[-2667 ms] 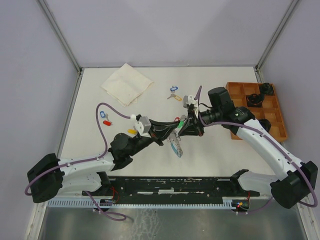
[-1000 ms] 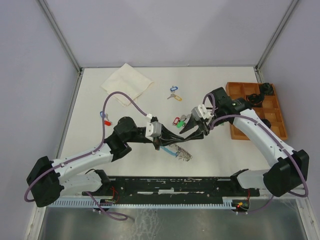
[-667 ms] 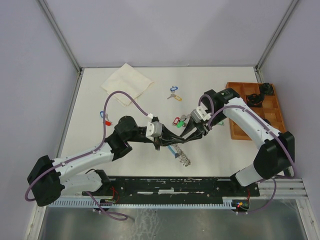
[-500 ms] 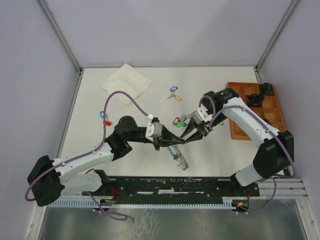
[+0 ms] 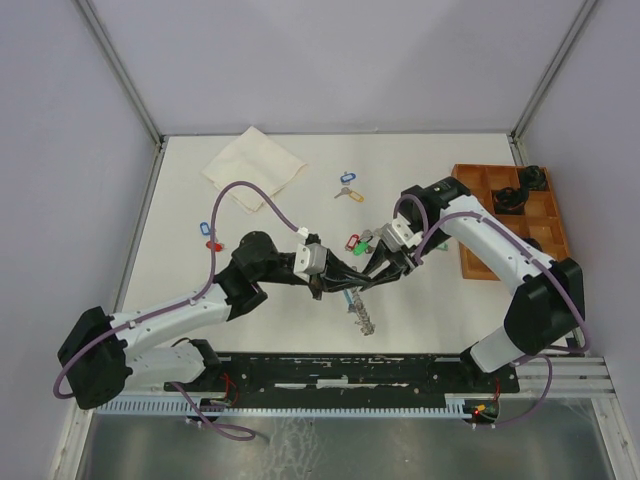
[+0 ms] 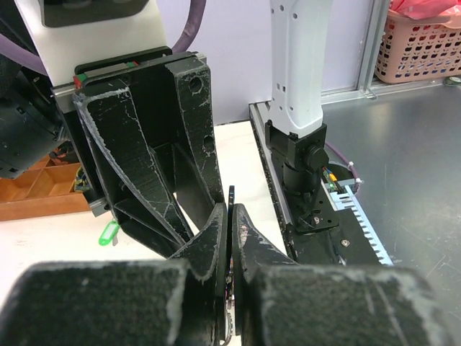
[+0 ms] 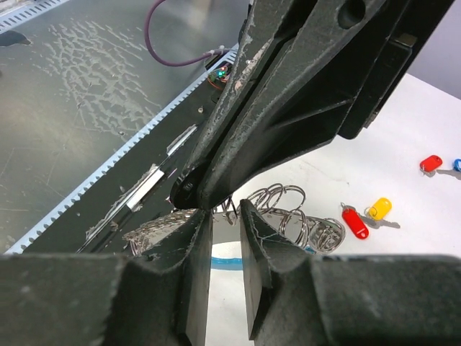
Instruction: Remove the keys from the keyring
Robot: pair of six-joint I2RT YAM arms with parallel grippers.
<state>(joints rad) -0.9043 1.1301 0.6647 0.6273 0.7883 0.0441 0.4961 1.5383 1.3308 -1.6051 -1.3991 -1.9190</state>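
Mid-frame from above, the left claw (image 5: 346, 286) was clamped on the keyring (image 5: 360, 312), which dangled over the bench (image 5: 300, 210). The right claw (image 7: 220, 216) stood narrowly parted (holding anything? I couldn't tell), the keyring's tangle crowding its tips.

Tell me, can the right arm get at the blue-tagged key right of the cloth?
Probably yes: the blue-tagged key lies in the open well beyond the right gripper, other tagged keys between them. Its jaws stand apart, though close against the keyring that the left gripper holds.
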